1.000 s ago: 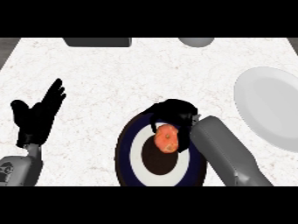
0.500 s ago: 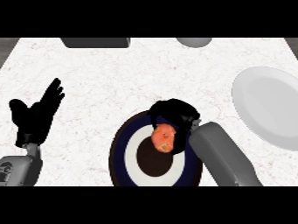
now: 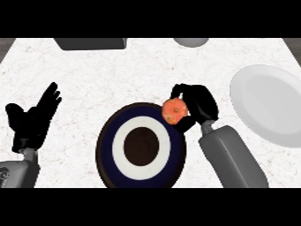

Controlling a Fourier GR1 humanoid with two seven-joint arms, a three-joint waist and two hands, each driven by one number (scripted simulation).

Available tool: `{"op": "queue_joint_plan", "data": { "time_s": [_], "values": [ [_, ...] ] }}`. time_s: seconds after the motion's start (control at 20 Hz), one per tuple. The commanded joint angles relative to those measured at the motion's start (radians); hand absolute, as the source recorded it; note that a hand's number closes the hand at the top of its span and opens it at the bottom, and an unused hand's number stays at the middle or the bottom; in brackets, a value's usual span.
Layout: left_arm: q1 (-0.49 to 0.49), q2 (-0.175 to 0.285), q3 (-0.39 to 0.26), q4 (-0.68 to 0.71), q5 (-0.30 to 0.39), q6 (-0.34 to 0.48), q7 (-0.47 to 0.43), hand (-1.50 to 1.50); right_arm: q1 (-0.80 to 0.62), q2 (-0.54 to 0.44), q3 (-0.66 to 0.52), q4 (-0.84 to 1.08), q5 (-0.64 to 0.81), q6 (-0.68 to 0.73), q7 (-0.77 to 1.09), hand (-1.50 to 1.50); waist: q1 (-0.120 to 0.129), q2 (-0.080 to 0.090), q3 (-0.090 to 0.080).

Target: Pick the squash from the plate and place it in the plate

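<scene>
An orange squash (image 3: 174,110) is held in my right hand (image 3: 197,103), whose fingers curl round it from the right. It hangs over the upper right rim of the dark blue plate (image 3: 114,154), which has a white ring and a dark centre. The white plate (image 3: 276,103) lies at the right edge of the counter, a short way right of the hand. My left hand (image 3: 32,119) rests open at the left, fingers up.
A dark grey box (image 3: 91,43) sits at the counter's far edge, left of centre. A grey round object (image 3: 192,42) sits at the far edge further right. The dark grey floor beyond the counter shows at the far left and far right.
My right hand has lifted the squash off the blue plate's centre and carried it up and to the right, to the plate's rim. The left hand has not moved.
</scene>
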Motion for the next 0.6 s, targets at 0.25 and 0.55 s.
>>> {"op": "queue_joint_plan", "data": {
  "time_s": [0.25,0.55],
  "values": [
    [0.018,0.003,0.009,-0.001,0.009,-0.022,-0.016,0.0,0.103,-0.048,-0.048,-0.391,0.229,-0.235,0.289,1.5,-0.001,0.003,0.0],
    [-0.006,-0.008,-0.006,-0.042,-0.019,-0.01,0.026,0.0,0.19,-0.081,-0.159,-0.603,0.128,-0.13,0.351,1.5,0.023,0.011,0.001]
  ]
}}
